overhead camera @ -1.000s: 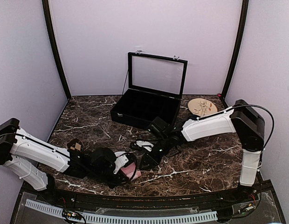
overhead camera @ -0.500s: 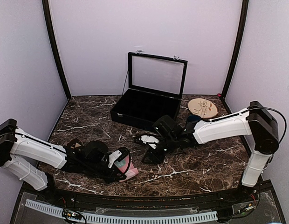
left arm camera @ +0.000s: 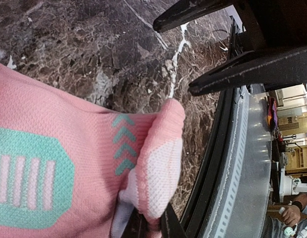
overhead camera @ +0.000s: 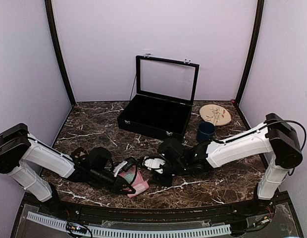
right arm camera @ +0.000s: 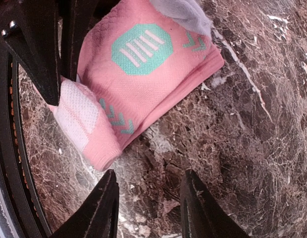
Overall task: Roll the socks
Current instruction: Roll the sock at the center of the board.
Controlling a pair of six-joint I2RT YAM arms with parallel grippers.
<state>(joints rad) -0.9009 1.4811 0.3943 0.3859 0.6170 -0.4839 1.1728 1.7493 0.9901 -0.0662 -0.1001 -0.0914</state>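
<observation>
Pink sock [right arm camera: 158,89]: left jaws clench its folded end; our right jaws, released, have arrived beside it. Rolling looks imminent.

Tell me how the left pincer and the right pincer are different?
The left pincer is shut; the right pincer is open. The left pincer pinches the sock; the right pincer holds nothing, and only table shows in its gap. Both are black and sit low by the sock.
</observation>
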